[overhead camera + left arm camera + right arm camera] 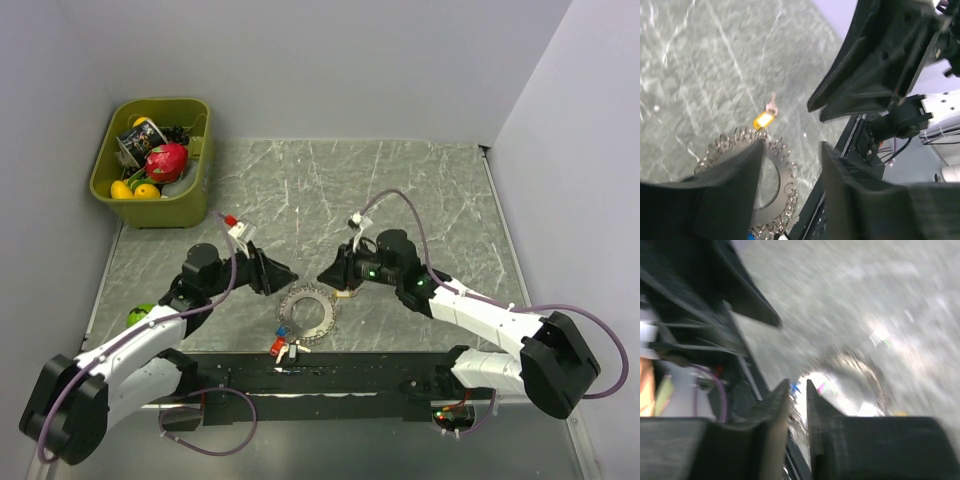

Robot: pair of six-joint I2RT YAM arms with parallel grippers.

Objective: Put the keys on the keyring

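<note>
1. Locating the keyring (306,313): find it lying flat on the marbled table (420,190), between the two gripper tips and a little nearer the arm bases.
2. Check the left gripper (288,272). It hangs just off the keyring's far-left edge. Your left wrist view shows its fingers (725,190) spread wide with nothing between them, and the keyring lies below the gap.
3. Check the right gripper (325,275). It sits off the keyring's far-right edge, with its fingers (775,410) almost pressed together, leaving only a slit (this view is blurred, and nothing shows in the slit).
4. Note the tan key (345,294), just beside the keyring's far-right edge.
5. Note the red-headed key (279,346) and the whitish key (296,349), both just beside the keyring's near edge.
6. Note the green bin (198,190), well apart from the keyring at the far left.
</note>
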